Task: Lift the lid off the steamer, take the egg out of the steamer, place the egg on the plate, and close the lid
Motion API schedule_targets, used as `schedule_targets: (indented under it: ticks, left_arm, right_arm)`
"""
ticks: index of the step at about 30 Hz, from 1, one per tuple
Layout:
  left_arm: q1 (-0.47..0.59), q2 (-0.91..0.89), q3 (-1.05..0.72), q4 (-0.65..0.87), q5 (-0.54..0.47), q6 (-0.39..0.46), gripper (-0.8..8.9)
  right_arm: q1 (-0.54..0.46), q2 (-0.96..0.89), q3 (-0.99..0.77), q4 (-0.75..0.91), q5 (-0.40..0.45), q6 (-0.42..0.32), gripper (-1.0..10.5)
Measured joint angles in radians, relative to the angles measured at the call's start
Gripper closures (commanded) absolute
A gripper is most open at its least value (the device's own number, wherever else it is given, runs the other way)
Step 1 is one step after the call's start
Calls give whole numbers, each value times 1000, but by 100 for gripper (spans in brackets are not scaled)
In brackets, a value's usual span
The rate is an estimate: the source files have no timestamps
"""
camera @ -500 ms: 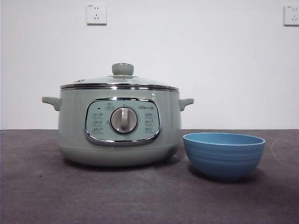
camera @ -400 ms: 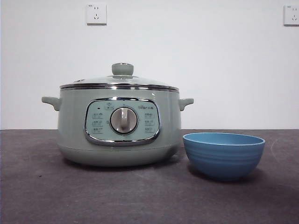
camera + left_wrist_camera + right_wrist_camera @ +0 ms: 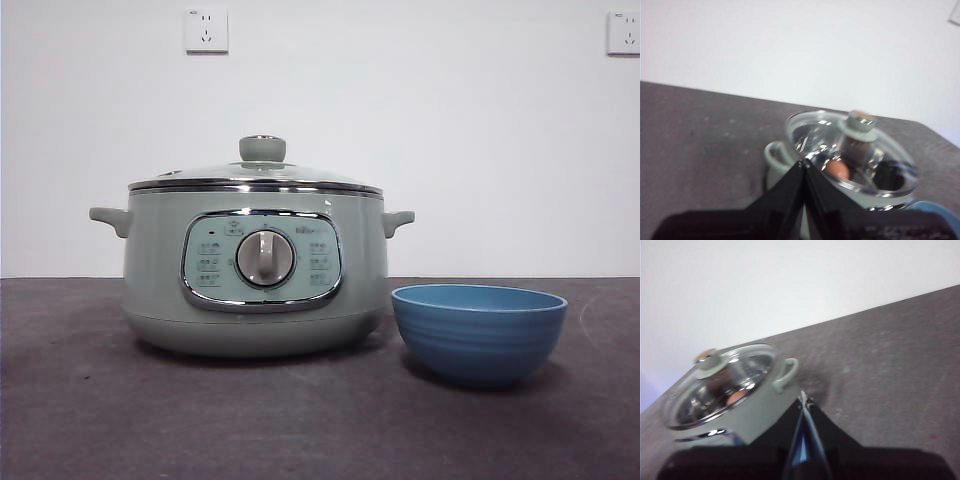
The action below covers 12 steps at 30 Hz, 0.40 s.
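Note:
The sage-green steamer [image 3: 255, 270] stands on the dark table with its glass lid [image 3: 255, 175] on and the pale green knob [image 3: 262, 148] upright. The blue ribbed plate [image 3: 479, 332] sits close to the steamer's right and looks empty. In the left wrist view the brown egg [image 3: 837, 170] shows through the lid [image 3: 852, 150], inside the steamer. My left gripper [image 3: 804, 164] is shut and empty, above and short of the steamer. My right gripper [image 3: 803, 401] is shut and empty, well short of the steamer. Neither arm shows in the front view.
A white wall with two sockets [image 3: 206, 30] stands behind the table. Dark table surface [image 3: 300, 420] lies in front of the steamer and plate. The plate's blue rim [image 3: 935, 210] shows at the edge of the left wrist view.

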<state>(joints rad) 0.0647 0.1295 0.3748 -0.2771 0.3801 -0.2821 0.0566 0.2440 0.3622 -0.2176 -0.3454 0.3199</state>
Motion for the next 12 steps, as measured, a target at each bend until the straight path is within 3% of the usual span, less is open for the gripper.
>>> schedule_targets:
  ticks: [5,12]
  left_arm:
    - [0,108,151,-79,80,15,821]
    - [0,277,365,-292,181,105,821]
  right_arm:
    - [0,156,191,-141,-95,-73,958]
    - [0,372,501,-441,-243,-253,958]
